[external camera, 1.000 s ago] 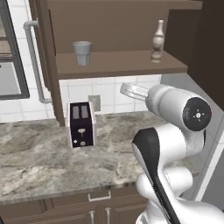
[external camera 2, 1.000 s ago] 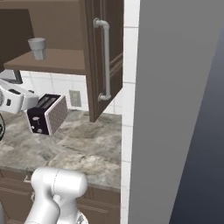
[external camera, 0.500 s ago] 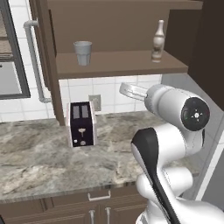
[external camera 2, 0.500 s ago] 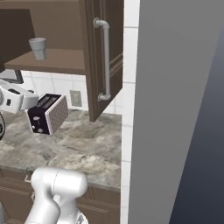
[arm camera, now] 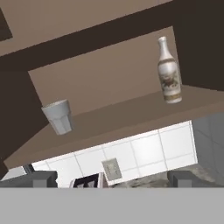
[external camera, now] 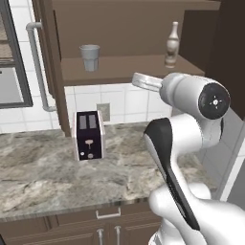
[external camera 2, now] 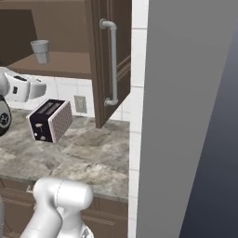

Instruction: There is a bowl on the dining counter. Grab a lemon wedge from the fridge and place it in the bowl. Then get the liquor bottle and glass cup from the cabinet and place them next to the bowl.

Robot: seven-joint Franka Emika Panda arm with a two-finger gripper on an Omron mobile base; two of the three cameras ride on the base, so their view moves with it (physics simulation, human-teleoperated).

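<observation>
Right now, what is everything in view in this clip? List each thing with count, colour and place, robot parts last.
liquor bottle: one, pale with a light label, upright at the right end of the cabinet shelf.
glass cup: one, grey translucent, upright at the left of the same shelf.
cabinet: one, dark brown wood, on the wall above the counter, doors open.
toaster: one, black and white, on the counter below the shelf.
counter: one, grey-brown veined marble, over brown drawers.
wall outlet: one, grey, on the white tiles behind the toaster.
gripper: one, dark fingertips, open, below the shelf, holding nothing.
</observation>
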